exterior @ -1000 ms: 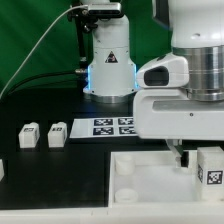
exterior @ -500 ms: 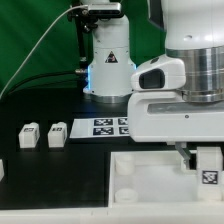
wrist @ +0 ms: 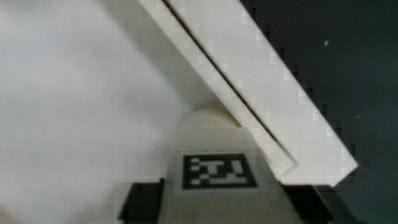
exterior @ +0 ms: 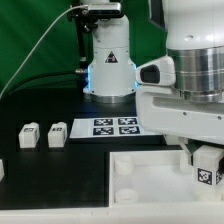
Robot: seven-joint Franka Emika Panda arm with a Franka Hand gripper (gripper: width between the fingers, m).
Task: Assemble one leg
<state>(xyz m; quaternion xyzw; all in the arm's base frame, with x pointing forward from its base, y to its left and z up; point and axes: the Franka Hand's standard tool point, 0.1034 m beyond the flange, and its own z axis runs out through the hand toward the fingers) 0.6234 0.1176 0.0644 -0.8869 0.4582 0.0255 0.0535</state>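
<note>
1. Nearest in the exterior view, the large white tray-like part [exterior: 140,175] fills the foreground; the leg [exterior: 208,166], its marker tag facing the camera, sits at the tray's corner on the exterior view's right, directly under the gripper [exterior: 205,153].
2. The wrist view shows the leg [wrist: 221,165] between the dark fingers [wrist: 150,205], tight against the tray's raised rim [wrist: 240,80]; its long axis appears to run upright, in line with the gripper; my judgement is that the coming move turns on that alignment with the corner socket, which is hidden.
3. The gripper is clamped around the leg; the opening is as narrow as the leg itself.
4. Farther back, 3 spare legs [exterior: 43,133] stand apart on the exterior view's left; the marker board [exterior: 113,126] lies beyond.
</note>
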